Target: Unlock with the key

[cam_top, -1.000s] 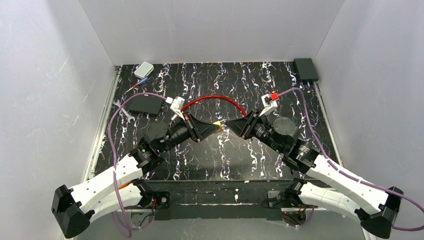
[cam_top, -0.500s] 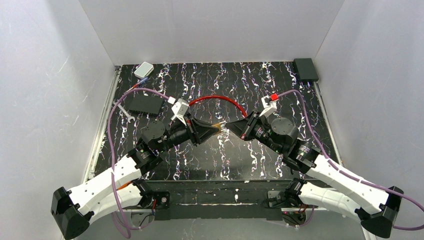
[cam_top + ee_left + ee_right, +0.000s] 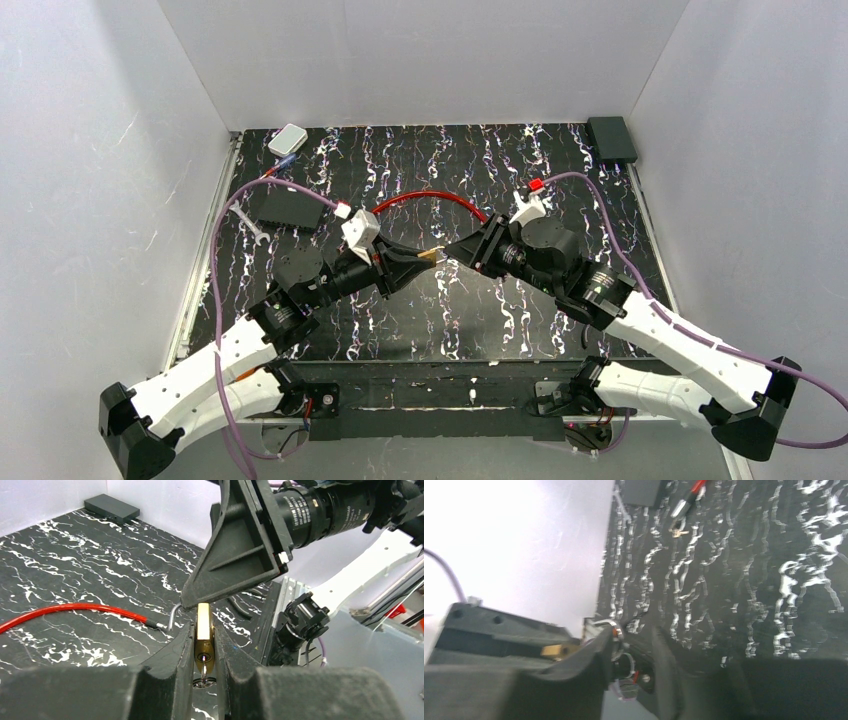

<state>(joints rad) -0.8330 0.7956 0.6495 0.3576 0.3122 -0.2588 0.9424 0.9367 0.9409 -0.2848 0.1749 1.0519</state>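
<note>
The padlock (image 3: 203,642) hangs in the air above the counter (image 3: 75,560), clamped flat between the left fingers (image 3: 175,652). These are nearly together, one pad on each broad face. The lock's long axis runs along those fingers. Its shackle (image 3: 173,617) end pokes out past the tips, and its keyway end faces back toward the left wrist.

The key (image 3: 204,670) sits in that keyway, deep in the slot between the left fingers, with its ring (image 3: 202,681) dangling below. A red cable (image 3: 75,609) lies in a curve on the counter below.

The right fingers (image 3: 235,565) come in head-on from the opposite side, with their tips just above the lock's outer end, at the shackle. In the blurred right wrist view they stand apart with a clear gap. The shackle's silver bend shows right at one tip, but I cannot tell whether it touches. They seem to hold nothing.

The move probably turns on this: the key lies at the far end of the lock from the right fingers, behind the full length of the body and hemmed in by the left fingers. The right arm is the only free one, and it is nearest the shackle, not the key. I cannot tell whether the shackle has already sprung.
</note>
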